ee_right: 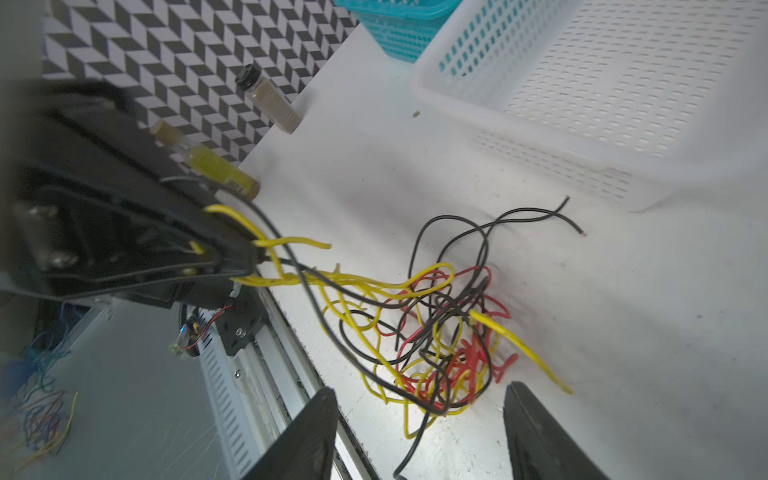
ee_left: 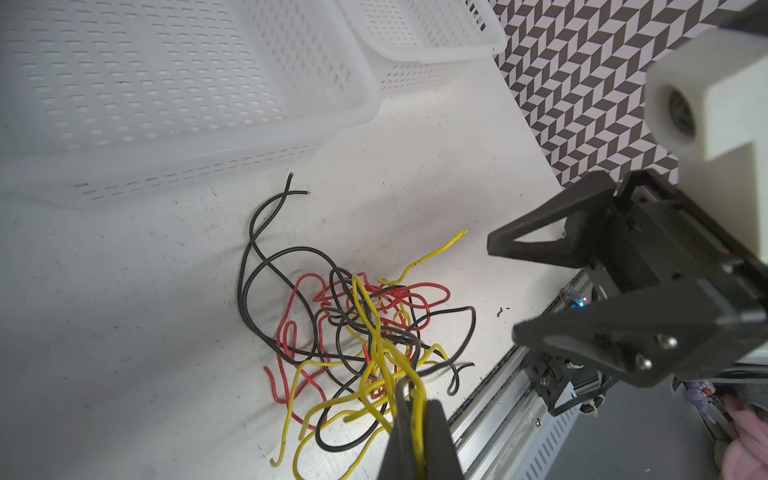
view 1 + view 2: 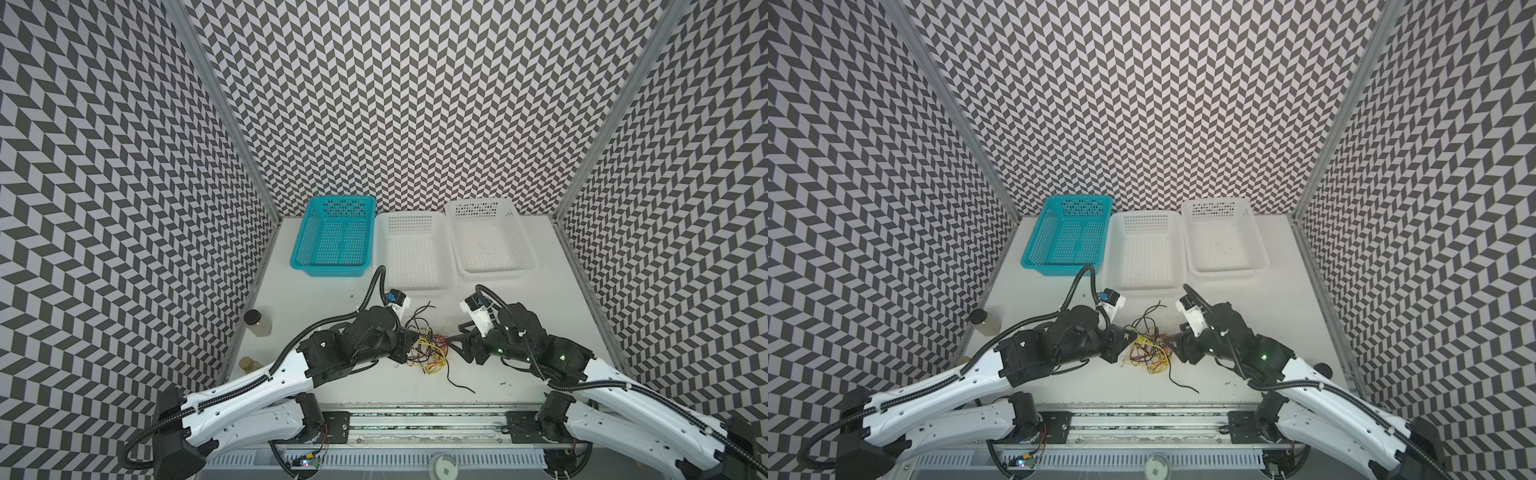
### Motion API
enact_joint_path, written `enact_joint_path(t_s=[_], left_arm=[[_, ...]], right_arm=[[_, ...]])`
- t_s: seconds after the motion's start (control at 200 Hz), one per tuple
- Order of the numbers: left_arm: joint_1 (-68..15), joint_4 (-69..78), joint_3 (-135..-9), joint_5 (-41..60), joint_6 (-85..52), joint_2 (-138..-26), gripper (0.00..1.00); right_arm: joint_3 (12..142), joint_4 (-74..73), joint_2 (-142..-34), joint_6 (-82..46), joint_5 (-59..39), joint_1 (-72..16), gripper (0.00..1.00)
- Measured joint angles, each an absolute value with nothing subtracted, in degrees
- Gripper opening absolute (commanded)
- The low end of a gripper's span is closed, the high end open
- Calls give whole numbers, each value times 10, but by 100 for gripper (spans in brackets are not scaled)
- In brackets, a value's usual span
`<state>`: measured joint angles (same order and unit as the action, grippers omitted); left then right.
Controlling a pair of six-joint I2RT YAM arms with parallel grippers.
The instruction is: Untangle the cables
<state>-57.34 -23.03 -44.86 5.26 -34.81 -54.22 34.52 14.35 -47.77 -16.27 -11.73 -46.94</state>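
Cables (image 2: 372,332) overlap, several partly hidden inside the clamped left pincer (image 2: 417,395).

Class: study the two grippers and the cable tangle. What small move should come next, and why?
Probably the right gripper, open beside the tangle, should move in and close on a red strand. The left gripper is shut on yellow cables, so anchoring the rest lets them pull apart.
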Motion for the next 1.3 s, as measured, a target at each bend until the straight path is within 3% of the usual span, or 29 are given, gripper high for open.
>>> enact_joint_path(t_s=[0.13, 0.215, 0.28, 0.486, 0.741, 1.087, 1.297], left_arm=[[-567, -229, -449, 68, -350, -544, 10], [-567, -227, -449, 78, -352, -545, 13], [-567, -227, -449, 81, -354, -545, 15], [-566, -227, -448, 84, -358, -524, 34], [-557, -226, -425, 86, -361, -507, 51], [-557, -167, -383, 121, -374, -508, 62], [-557, -111, -370, 147, -383, -514, 62]], right_arm=[[343, 116, -503, -143, -108, -510, 61], [344, 97, -530, -132, -95, -521, 47], [347, 96, -554, -125, -81, -522, 43], [357, 100, -586, -112, -55, -523, 0], [402, 131, -553, -110, -25, -523, 0], [463, 125, -522, -128, -30, -523, 0], [515, 139, -516, -138, -31, -523, 0]])
